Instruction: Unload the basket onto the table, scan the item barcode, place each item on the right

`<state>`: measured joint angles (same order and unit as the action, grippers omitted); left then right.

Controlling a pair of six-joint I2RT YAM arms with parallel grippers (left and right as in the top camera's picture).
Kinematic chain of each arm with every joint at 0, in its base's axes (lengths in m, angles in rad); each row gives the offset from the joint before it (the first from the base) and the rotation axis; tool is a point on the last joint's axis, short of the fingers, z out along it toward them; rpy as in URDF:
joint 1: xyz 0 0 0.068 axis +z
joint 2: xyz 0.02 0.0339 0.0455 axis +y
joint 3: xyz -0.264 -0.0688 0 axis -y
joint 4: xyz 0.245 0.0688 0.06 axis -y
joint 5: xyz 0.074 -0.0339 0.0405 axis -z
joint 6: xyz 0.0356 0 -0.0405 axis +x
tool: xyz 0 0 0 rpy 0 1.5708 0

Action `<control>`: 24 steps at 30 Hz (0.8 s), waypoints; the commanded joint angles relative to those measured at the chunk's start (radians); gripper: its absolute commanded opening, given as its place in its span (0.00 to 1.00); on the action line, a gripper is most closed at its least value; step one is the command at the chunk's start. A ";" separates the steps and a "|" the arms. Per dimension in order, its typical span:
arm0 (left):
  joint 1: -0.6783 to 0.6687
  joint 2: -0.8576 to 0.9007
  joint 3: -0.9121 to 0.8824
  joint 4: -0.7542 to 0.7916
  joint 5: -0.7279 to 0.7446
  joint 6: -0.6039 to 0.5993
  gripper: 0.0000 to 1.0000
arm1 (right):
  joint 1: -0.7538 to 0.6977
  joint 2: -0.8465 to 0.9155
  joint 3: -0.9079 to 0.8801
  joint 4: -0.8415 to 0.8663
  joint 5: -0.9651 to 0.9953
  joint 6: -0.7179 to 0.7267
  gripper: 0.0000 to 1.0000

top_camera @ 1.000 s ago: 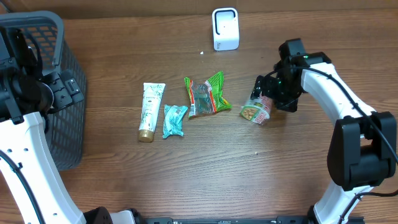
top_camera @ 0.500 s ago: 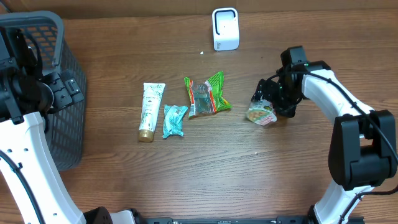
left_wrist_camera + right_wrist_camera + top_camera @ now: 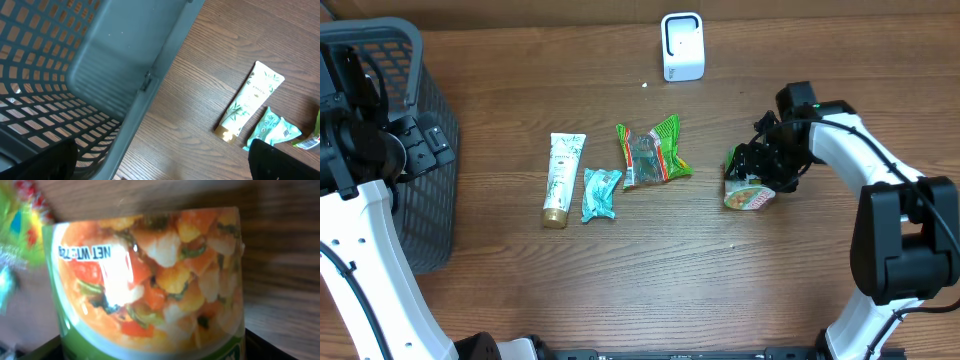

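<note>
- Presently, the right gripper (image 3: 757, 168) is seen lowered over the small green-banded cup printed with vegetables (image 3: 748, 197), which lies toward the right edge of the wooden table (image 3: 650, 290).
- Its jaws have been drawn narrower than a second ago, but whether a firm hold has been made cannot be told.
- In the right wrist view, the space between the fingers is filled by the cup's printed wall (image 3: 150, 275); no barcode is shown on that side.
- Over the last second the cup has been pushed slightly rightward and toward the front edge.
- A closing grasp is judged to be under way; lifting and presenting to the white box-shaped scanner (image 3: 682, 46) at the far edge are not yet done.
- The left gripper (image 3: 162, 162) is held wide and empty beside the grey plastic basket (image 3: 380, 60) at the left edge.
</note>
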<state>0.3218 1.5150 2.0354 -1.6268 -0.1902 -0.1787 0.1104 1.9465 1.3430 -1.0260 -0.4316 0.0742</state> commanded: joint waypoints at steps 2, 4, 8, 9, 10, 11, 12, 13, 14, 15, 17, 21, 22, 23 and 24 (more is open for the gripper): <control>0.005 0.001 0.000 0.002 0.005 0.019 1.00 | -0.037 -0.005 0.105 -0.115 -0.195 -0.406 0.78; 0.005 0.002 0.000 0.002 0.004 0.019 1.00 | -0.049 -0.009 0.135 -0.185 -0.280 -0.542 0.78; 0.005 0.002 0.000 0.002 0.005 0.018 1.00 | -0.054 -0.020 0.146 -0.230 -0.311 -0.652 0.78; 0.005 0.002 0.000 0.001 0.005 0.019 1.00 | -0.054 -0.020 0.146 -0.237 -0.311 -0.676 0.78; 0.005 0.002 0.000 0.001 0.005 0.019 0.99 | -0.054 -0.020 0.146 -0.241 -0.311 -0.691 0.78; 0.005 0.002 0.000 0.001 0.005 0.018 1.00 | -0.054 -0.020 0.146 -0.241 -0.311 -0.703 0.78; 0.005 0.002 0.000 0.002 0.005 0.019 1.00 | -0.054 -0.020 0.146 -0.240 -0.311 -0.708 0.78; 0.005 0.002 0.000 0.001 0.005 0.019 1.00 | -0.054 -0.020 0.146 -0.239 -0.311 -0.712 0.78; 0.005 0.002 0.000 0.001 0.005 0.019 1.00 | -0.054 -0.020 0.146 -0.237 -0.311 -0.716 0.78; 0.005 0.002 0.000 0.002 0.005 0.019 1.00 | -0.054 -0.020 0.146 -0.238 -0.311 -0.731 0.78; 0.005 0.002 0.000 0.002 0.005 0.019 1.00 | -0.054 -0.020 0.147 -0.241 -0.311 -0.760 0.78; 0.005 0.002 0.000 0.002 0.005 0.019 1.00 | -0.062 -0.021 0.164 -0.241 -0.312 -0.763 0.78; 0.005 0.002 0.000 0.002 0.005 0.018 0.99 | -0.069 -0.021 0.172 -0.244 -0.318 -0.763 0.78; 0.005 0.002 0.000 0.002 0.005 0.019 1.00 | -0.082 -0.021 0.186 -0.252 -0.334 -0.764 0.78; 0.005 0.002 0.000 0.001 0.005 0.018 1.00 | -0.096 -0.022 0.196 -0.260 -0.352 -0.779 0.78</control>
<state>0.3218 1.5150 2.0354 -1.6268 -0.1902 -0.1791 0.0540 1.9480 1.4750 -1.2758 -0.7097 -0.6582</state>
